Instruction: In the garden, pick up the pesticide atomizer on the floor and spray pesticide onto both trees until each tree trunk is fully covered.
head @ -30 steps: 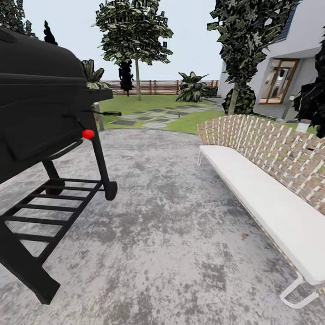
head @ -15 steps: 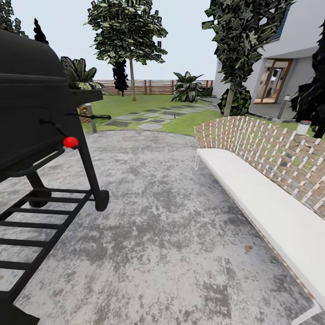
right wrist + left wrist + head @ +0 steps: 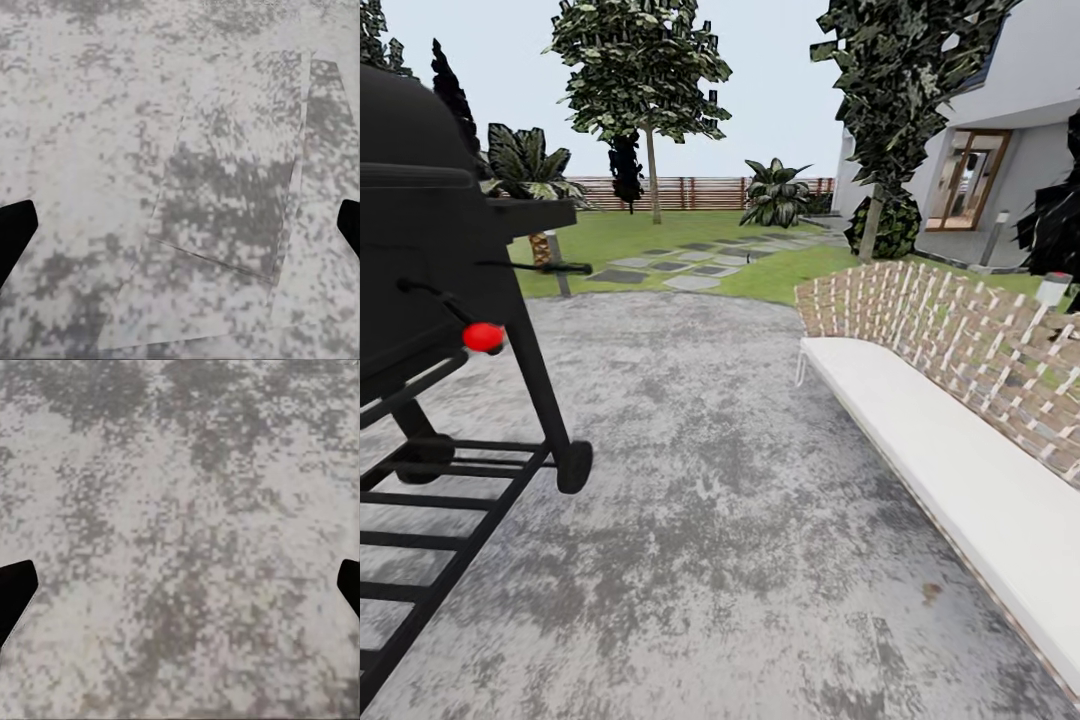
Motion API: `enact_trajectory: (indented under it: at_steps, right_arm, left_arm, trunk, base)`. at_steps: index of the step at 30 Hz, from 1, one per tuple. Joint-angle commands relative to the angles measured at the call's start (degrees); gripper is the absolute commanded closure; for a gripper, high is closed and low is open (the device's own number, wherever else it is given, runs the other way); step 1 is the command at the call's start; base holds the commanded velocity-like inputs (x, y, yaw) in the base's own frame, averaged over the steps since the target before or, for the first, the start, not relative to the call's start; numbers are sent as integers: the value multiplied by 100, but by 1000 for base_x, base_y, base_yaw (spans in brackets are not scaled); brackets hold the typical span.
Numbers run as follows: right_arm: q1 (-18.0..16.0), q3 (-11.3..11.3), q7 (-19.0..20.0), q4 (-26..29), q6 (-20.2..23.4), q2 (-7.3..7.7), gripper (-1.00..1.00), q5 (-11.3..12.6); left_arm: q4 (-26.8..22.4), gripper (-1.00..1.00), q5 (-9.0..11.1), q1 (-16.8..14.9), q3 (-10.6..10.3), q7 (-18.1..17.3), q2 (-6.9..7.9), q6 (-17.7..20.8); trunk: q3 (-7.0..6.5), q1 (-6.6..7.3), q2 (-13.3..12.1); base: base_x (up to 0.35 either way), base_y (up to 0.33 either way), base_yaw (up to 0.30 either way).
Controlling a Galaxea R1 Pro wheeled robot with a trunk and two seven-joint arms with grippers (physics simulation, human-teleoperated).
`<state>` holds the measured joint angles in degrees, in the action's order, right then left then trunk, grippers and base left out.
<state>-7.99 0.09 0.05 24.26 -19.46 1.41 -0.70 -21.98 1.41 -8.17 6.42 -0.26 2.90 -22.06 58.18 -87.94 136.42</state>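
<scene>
We log a mottled grey paved patio (image 3: 740,520) filling the near ground in the head view. Beyond it, far ahead, lies the garden (image 3: 660,232): green lawn with stepping stones (image 3: 690,265), closed at the back by a brown slatted fence (image 3: 700,192).

At the left edge stands a large black grill (image 3: 420,260) on a slatted lower rack (image 3: 440,520), with 2 small wheels (image 3: 574,467) on the patio and a red knob (image 3: 483,337) at the end of a thin rod. Along the right runs a long bench (image 3: 950,470) with a white seat and a woven lattice back. A white house (image 3: 1000,150) with a wood-framed door sits far right.

We count 2 trees with bare trunks: 1 on the far lawn, left of centre (image 3: 645,70), and 1 at the right near the house (image 3: 900,90). Their trunks (image 3: 653,180) (image 3: 871,228) are both well apart from us. A small palm (image 3: 528,170) stands behind the grill and another (image 3: 775,195) near the fence.

The atomizer: we cannot locate it.

In the left wrist view, the left gripper (image 3: 180,585) shows 2 dark tips at opposite edges, spread wide with only pavement between them. In the right wrist view, the right gripper (image 3: 180,229) is likewise spread wide, holding nothing, above pavement with a faint rectangular seam (image 3: 232,195).
</scene>
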Motion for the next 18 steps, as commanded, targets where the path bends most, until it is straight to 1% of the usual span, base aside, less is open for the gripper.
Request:
enact_trajectory:
  at_steps: [1, 18]
  right_arm:
    - [-1, 0, 0, 0, 1, 0, -100, 0]
    - [-1, 0, -8, 9, -5, 0, -100, 8]
  left_arm:
    - [-1, -100, 0, 0, 0, 0, 0, 0]
    - [-1, -100, -1, 0, 0, 0, 0, 0]
  trunk:
    - [0, 0, 0]
    - [0, 0, 0]
  base:
    - [339, 0, 0]
    - [339, 0, 0]
